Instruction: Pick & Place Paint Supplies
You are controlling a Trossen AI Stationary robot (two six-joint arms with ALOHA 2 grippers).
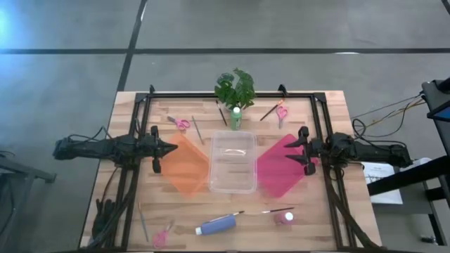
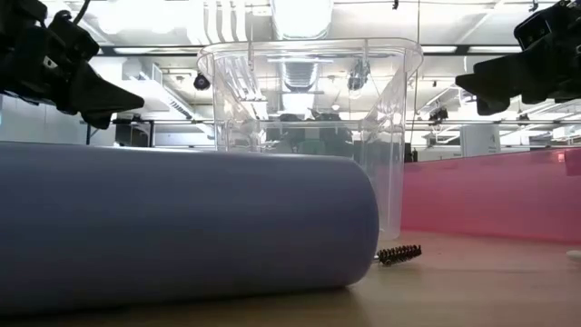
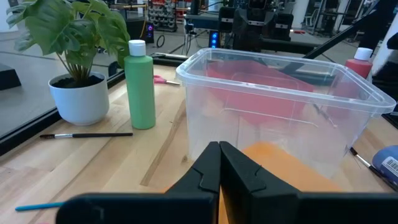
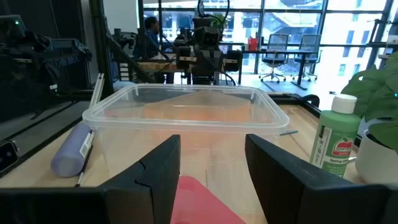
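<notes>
Nothing is held, and no supply is seen inside the clear bin [image 1: 233, 161], so the task is judged not yet begun.

The left end effector [image 1: 171, 148] is held over the orange mat [image 1: 187, 164] with its fingers pressed together. The right end effector [image 1: 298, 149] is held over the pink mat [image 1: 281, 167] with its fingers spread apart. The bin lies between the two, directly ahead of each.

The green bottle [image 1: 235, 118] is seen upright beyond the bin, ahead of the left end effector and off to one side, just beside the plant [image 1: 235, 87]. A thin paintbrush [image 3: 87, 134] lies flat on the surface near that bottle. The blue bottle [image 1: 216, 225] lies on its side at the near edge of the surface, well apart from both end effectors. The pink bottle [image 1: 284, 218] stands nearby, closer to the right end effector.

Handling, as judged:
- Bottles: light, rigid plastic, smooth and probably slippery. Best gripped across the body at mid-height, not by the cap. The blue bottle may roll when touched.
- Paintbrushes: very light, thin, stiff. Flush with the surface, so a fully closing pinch at mid-shaft is called for.
- Pink-handled scissors [image 1: 182, 124]: flat, awkward; best taken near the pivot.
</notes>
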